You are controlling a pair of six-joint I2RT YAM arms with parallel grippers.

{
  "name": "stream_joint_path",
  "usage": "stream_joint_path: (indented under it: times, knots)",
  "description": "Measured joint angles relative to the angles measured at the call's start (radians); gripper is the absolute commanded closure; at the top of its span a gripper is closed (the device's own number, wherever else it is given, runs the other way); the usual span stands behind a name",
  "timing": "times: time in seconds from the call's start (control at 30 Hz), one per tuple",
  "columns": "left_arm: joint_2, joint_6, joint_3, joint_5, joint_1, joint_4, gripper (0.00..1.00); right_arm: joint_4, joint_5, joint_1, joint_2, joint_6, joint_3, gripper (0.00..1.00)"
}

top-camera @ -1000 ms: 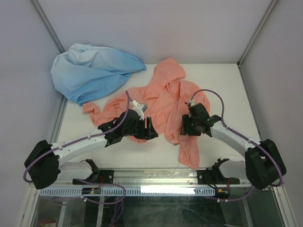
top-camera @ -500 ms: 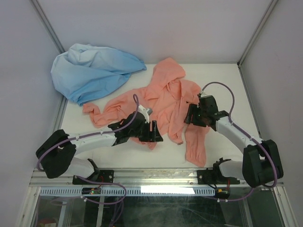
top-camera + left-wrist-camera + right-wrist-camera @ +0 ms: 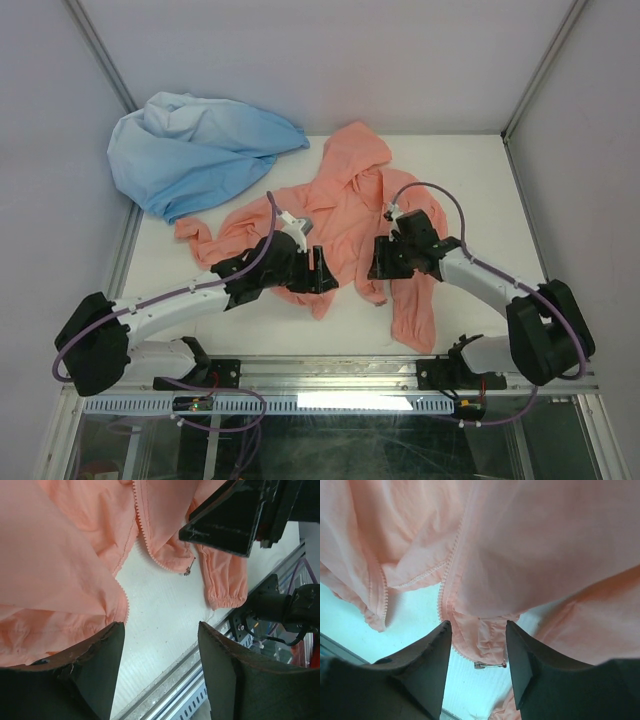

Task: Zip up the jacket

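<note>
Jacket: we see the salmon-pink jacket (image 3: 350, 200) crumpled at the centre of the top view on the white counter (image 3: 480, 190), hood toward the upper edge, front zip undone.
Zip pull: the small metal zip pull (image 3: 490, 665) sits at a hem corner, low in the right wrist view.
Right hand: we find the right hand (image 3: 378, 262) released, fingers spread above that hem.
Left hand: the left hand (image 3: 320, 272) is released too, holding nothing, at the other front edge.
Light blue garment: we see the light blue garment (image 3: 190, 150) heaped at upper left.
</note>
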Motion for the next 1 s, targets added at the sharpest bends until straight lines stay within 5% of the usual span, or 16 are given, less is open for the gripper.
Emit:
stream_joint_path:
  times: [0.23, 0.43, 1.0]
  knots:
    - [0.134, -0.018, 0.020, 0.034, 0.000, 0.071, 0.39, 0.006, 0.003, 0.072, 0.101, 0.027, 0.000, 0.56]
    - [0.144, -0.049, 0.011, 0.050, 0.000, 0.127, 0.39, 0.076, -0.007, 0.159, 0.168, 0.071, 0.002, 1.00]
    - [0.146, -0.169, -0.100, 0.021, 0.000, 0.299, 0.45, 0.402, -0.062, 0.188, -0.107, 0.307, -0.140, 1.00]
